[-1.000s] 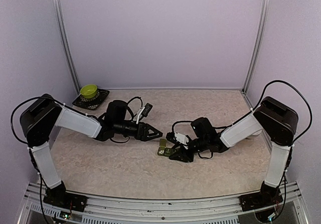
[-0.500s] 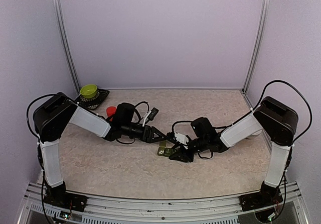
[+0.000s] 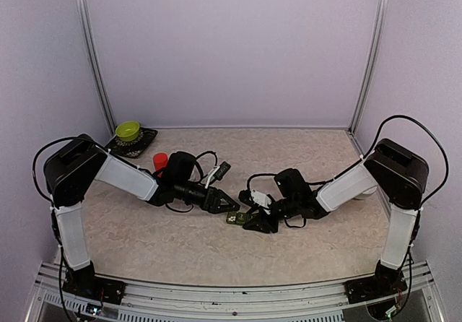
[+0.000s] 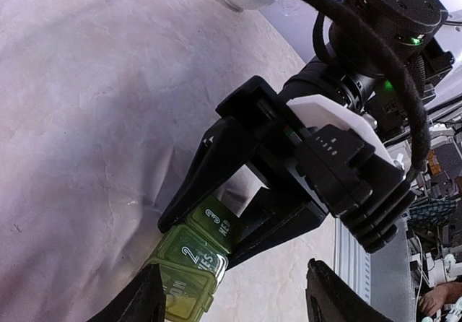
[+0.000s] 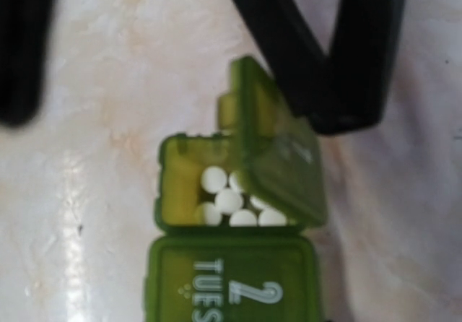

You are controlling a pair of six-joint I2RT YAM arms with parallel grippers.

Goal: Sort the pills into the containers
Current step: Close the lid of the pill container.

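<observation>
containers (image 3: 234, 218): mid-bench (image 3: 303, 163), a bit toward 6 o'clock; end lid (image 5: 278, 156) ajar, white pills (image 5: 229, 201) inside
right end effector (image 3: 247, 219): clamped on the containers' "3" end, from 3 o'clock
left end effector (image 3: 225, 205): wide open, at their 10 o'clock

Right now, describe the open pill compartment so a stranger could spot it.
On the beige table, between left claw and right claw, lies a dark green strip of three joined compartments. Take the end one by the left claw: its lid stands half raised over white pills, while its neighbour, marked 2 TUES, is shut.
</observation>
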